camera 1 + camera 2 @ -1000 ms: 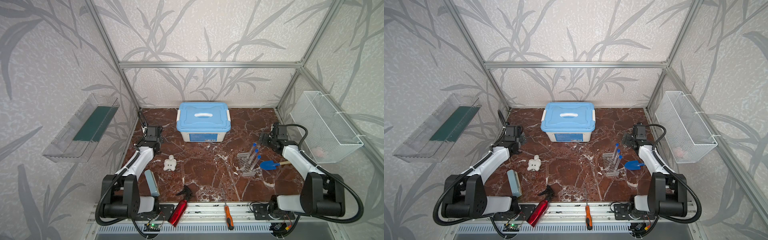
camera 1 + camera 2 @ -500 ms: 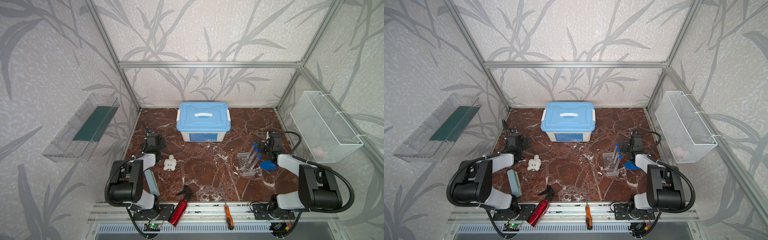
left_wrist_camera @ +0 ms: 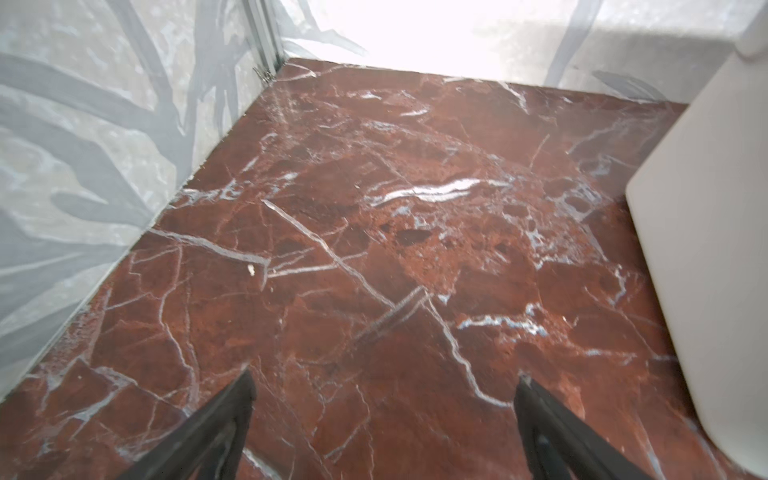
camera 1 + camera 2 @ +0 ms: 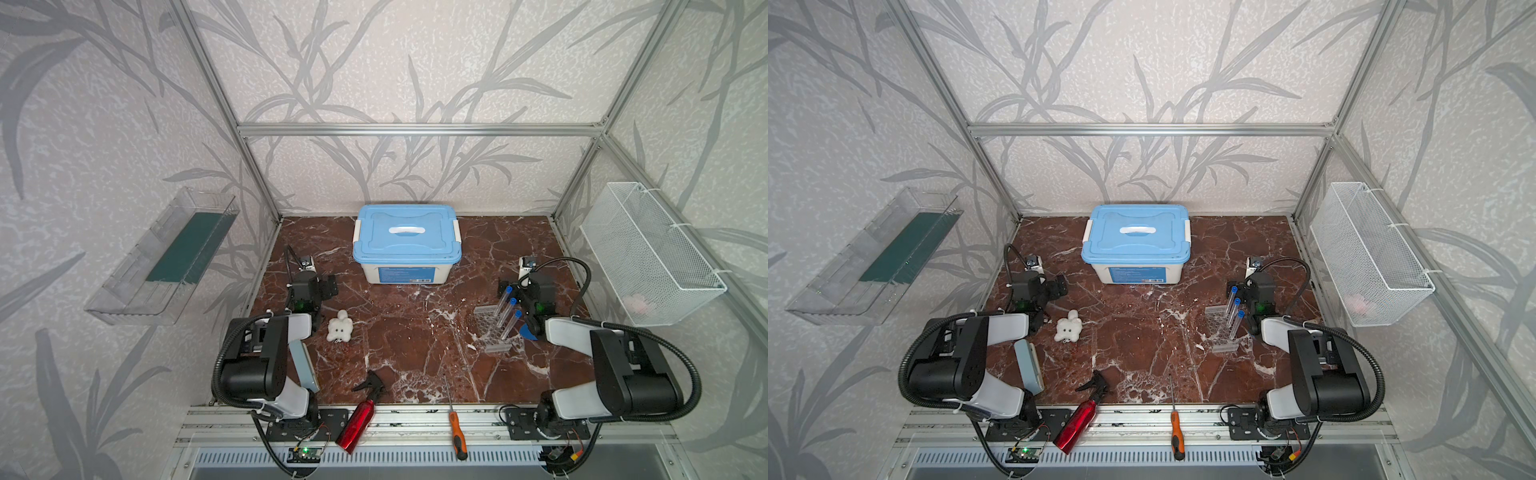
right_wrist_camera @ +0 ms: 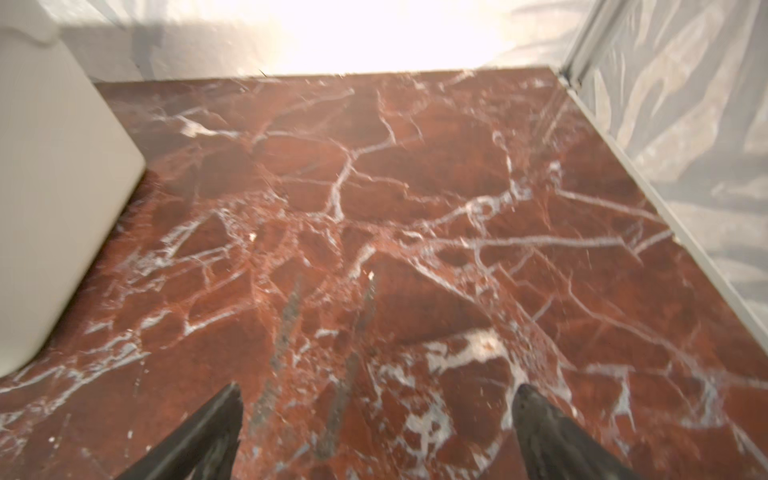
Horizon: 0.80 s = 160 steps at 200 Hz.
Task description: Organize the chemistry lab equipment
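Progress: judged well advanced. The three blue-capped tubes [image 4: 508,309] stand caps up in the clear perforated rack [image 4: 494,334], which sits on the table [image 4: 415,328] near its right edge, roughly midway between front and back. No tube lies loose. No jar, dish, dropper or rod can be made out anywhere on the table; whether they are stowed in the closed blue-lidded storage box [image 4: 406,232] at the back edge cannot be told.

Outstanding: a blue scoop-like item [image 4: 528,332] lies just beside the rack, partly hidden under the right arm; its kind is unclear.

Grippers: left gripper [image 3: 382,386] has its jaws wide apart over bare marble near the left edge, holding nothing. Right gripper [image 5: 376,395] likewise has its jaws wide apart and empty; in both top views it sits just beside the tube caps, not on them.

Condition of the tubes: long, clear, apparently empty, caps fitted, grouped close together at the rack's right side, most holes vacant
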Each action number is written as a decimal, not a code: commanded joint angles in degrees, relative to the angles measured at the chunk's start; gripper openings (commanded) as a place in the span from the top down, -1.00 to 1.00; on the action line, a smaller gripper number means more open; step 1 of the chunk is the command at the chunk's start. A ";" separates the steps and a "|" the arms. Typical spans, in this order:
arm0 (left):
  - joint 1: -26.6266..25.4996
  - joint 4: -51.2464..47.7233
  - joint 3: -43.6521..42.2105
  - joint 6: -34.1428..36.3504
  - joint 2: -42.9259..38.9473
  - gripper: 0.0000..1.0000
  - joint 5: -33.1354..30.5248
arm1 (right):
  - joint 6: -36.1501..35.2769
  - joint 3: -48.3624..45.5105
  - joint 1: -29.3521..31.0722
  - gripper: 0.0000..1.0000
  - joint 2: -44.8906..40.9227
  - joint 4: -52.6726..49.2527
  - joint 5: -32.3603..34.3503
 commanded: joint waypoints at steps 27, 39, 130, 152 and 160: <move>0.52 7.48 -2.28 2.63 -1.39 -0.98 6.34 | -3.20 -3.79 0.33 -0.98 1.79 12.08 -1.10; 0.64 9.54 -3.36 2.78 -1.40 -0.98 7.17 | -3.39 -5.06 0.33 -0.98 4.18 16.74 -1.52; 1.51 20.25 -7.30 3.62 1.69 -0.98 12.82 | -3.92 -5.12 0.73 -0.98 4.80 17.07 -1.32; 1.55 17.02 -6.78 3.83 0.64 -0.98 12.69 | -4.24 -4.53 1.22 -0.98 4.85 16.17 -0.72; 1.50 20.00 -7.28 3.75 1.56 -0.98 12.35 | -4.27 -4.53 1.30 -0.98 4.85 16.11 -0.68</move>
